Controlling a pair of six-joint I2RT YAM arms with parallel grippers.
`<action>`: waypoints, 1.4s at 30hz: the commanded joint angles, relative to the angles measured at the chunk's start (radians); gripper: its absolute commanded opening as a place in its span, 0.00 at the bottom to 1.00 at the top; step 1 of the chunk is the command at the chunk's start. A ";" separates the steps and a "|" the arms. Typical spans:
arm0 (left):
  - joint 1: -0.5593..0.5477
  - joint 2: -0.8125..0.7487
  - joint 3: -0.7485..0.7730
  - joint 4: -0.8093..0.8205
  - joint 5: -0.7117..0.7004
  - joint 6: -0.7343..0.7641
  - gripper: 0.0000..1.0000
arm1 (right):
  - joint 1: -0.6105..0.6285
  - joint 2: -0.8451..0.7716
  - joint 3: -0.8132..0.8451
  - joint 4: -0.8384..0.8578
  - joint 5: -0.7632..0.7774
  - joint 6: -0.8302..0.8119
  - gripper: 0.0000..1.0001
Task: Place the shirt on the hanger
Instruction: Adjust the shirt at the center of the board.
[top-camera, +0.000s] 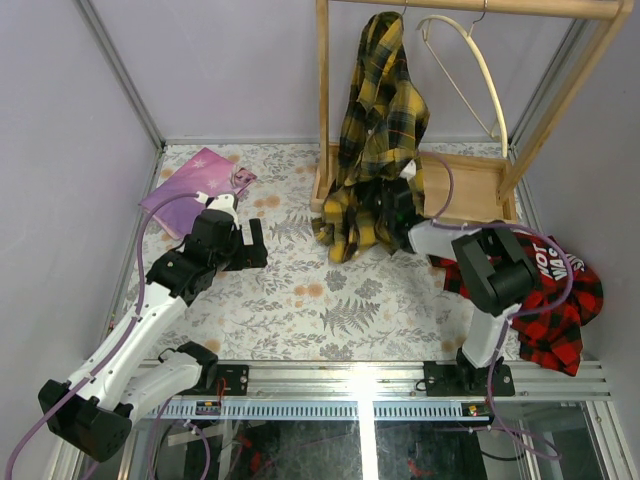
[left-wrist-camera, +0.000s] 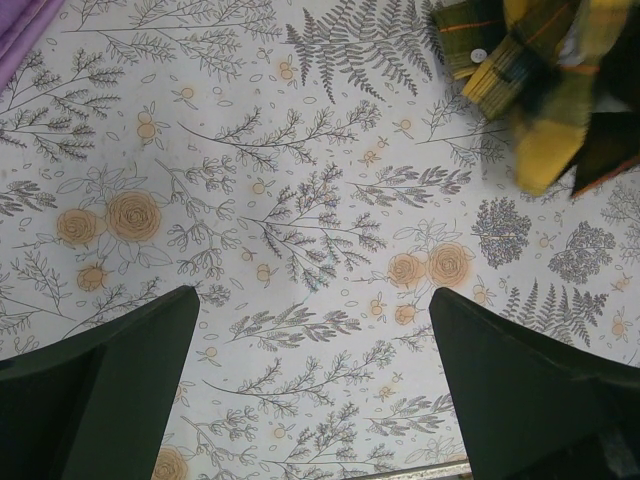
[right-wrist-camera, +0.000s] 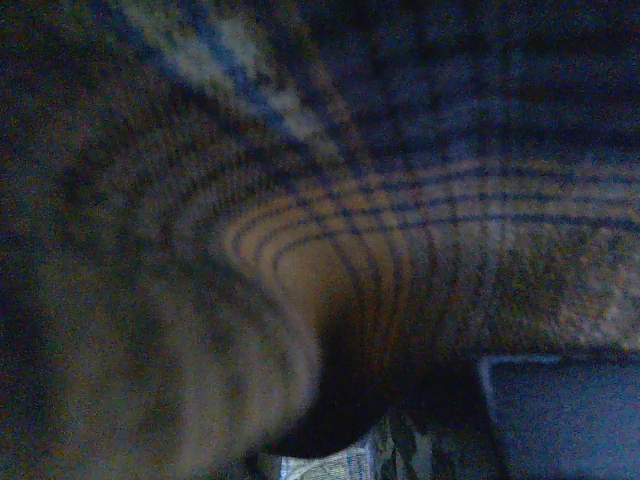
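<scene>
The yellow-and-black plaid shirt (top-camera: 380, 110) hangs from the rail of the wooden rack (top-camera: 325, 100), and its lower folds pool on the table. The hanger is hidden. My right gripper (top-camera: 408, 228) is pushed into the shirt's lower folds. In the right wrist view the shirt (right-wrist-camera: 400, 200) fills the picture; one finger (right-wrist-camera: 560, 410) shows at the lower right and the other is covered. My left gripper (left-wrist-camera: 312, 295) stands open over the flowered tablecloth with nothing between its fingers, and the shirt's hem (left-wrist-camera: 540, 70) lies beyond it to the upper right.
A cream curved hanger (top-camera: 480, 70) hangs on the rail to the right of the shirt. A red-and-black plaid garment (top-camera: 555, 300) lies at the right edge, beside the right arm. A purple cloth (top-camera: 195, 185) lies at the back left.
</scene>
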 joint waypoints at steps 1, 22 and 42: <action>0.005 -0.006 -0.010 0.044 0.008 0.009 1.00 | -0.095 0.084 0.245 -0.071 -0.099 -0.067 0.34; 0.005 -0.020 -0.013 0.043 -0.011 0.003 1.00 | -0.254 0.405 0.931 -0.362 -0.286 -0.087 0.55; 0.005 -0.062 -0.017 0.047 -0.030 -0.006 1.00 | -0.253 -0.463 -0.321 -0.065 -0.054 -0.075 0.84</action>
